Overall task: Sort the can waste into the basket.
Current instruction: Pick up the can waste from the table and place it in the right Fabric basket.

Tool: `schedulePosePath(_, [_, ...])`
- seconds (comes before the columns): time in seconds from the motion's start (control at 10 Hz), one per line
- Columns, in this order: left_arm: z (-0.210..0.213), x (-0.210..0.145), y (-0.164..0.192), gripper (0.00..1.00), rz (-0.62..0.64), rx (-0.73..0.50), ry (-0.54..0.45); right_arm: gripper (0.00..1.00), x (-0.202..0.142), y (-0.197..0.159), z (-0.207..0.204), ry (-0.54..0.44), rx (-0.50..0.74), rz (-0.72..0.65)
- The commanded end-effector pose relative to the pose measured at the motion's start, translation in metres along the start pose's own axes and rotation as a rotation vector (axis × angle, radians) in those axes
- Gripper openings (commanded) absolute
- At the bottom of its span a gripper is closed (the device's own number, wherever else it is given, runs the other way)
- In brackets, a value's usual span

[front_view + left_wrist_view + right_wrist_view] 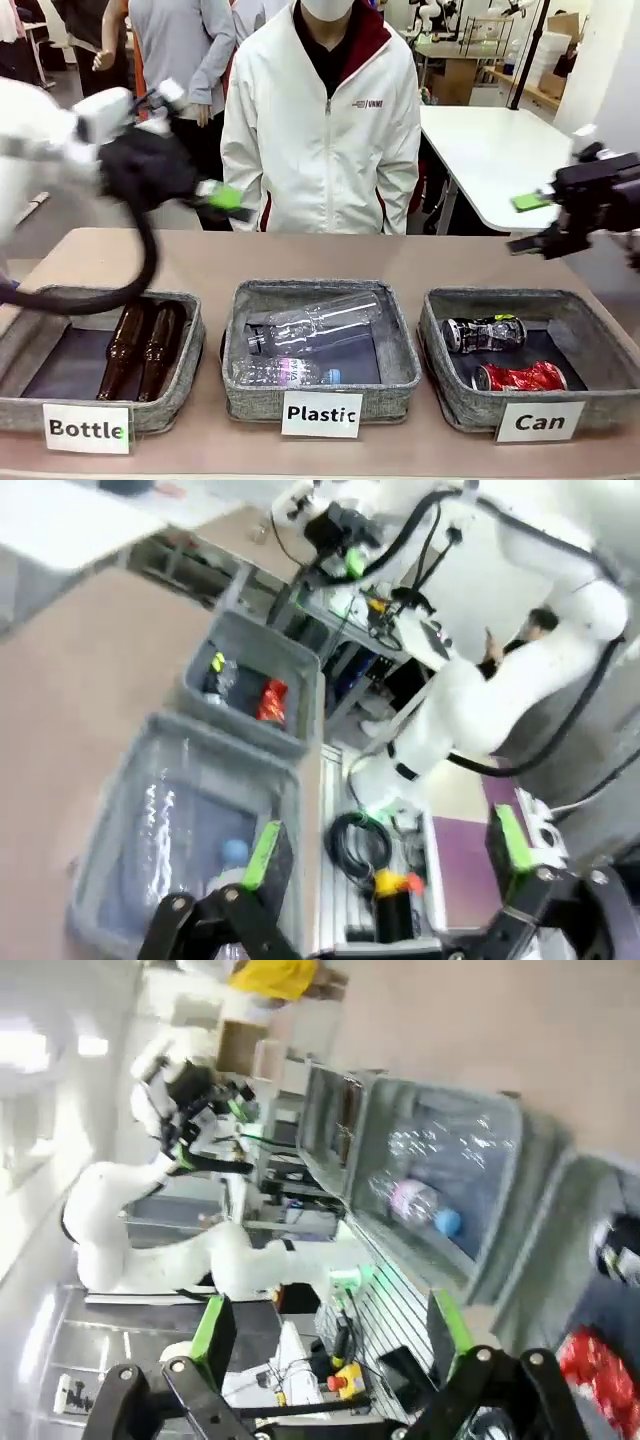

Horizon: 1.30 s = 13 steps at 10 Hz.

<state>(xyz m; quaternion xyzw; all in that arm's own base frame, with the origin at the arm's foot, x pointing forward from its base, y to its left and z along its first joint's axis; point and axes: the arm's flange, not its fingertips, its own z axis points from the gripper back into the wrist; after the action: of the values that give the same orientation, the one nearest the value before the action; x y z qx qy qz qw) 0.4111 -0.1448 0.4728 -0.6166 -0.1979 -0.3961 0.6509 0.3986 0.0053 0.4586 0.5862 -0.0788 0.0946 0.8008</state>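
The grey "Can" basket stands at the right of the table's near edge. In it lie a black can with a silver top and a crushed red can. My left gripper hangs open and empty, high above the table's left side. At the right, also raised above the table, my right gripper is open and holds nothing. The left wrist view shows its open gripper, and far off the basket with the black can and red can. The right wrist view shows its open gripper, with the red can beyond it.
A "Bottle" basket with two brown glass bottles stands at the left. The middle "Plastic" basket holds clear plastic bottles. A person in a white jacket stands at the table's far side.
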Motion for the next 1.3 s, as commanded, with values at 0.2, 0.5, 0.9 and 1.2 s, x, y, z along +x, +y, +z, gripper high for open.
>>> schedulePosePath(0.2, [0.099,-0.064,0.02,1.0,0.211,0.056,-0.153,1.0,0.028,-0.02,-0.028,-0.167,0.115,0.003])
schedulePosePath(0.5, [0.1,-0.063,0.012,1.0,0.153,0.044,-0.114,1.0,0.025,-0.024,-0.027,-0.147,0.117,-0.031])
schedulePosePath(0.9, [0.1,-0.063,0.012,1.0,0.153,0.044,-0.114,1.0,0.025,-0.024,-0.027,-0.147,0.117,-0.031])
schedulePosePath(1.2, [0.1,-0.063,0.012,1.0,0.153,0.044,-0.114,1.0,0.025,-0.024,-0.027,-0.147,0.117,-0.031])
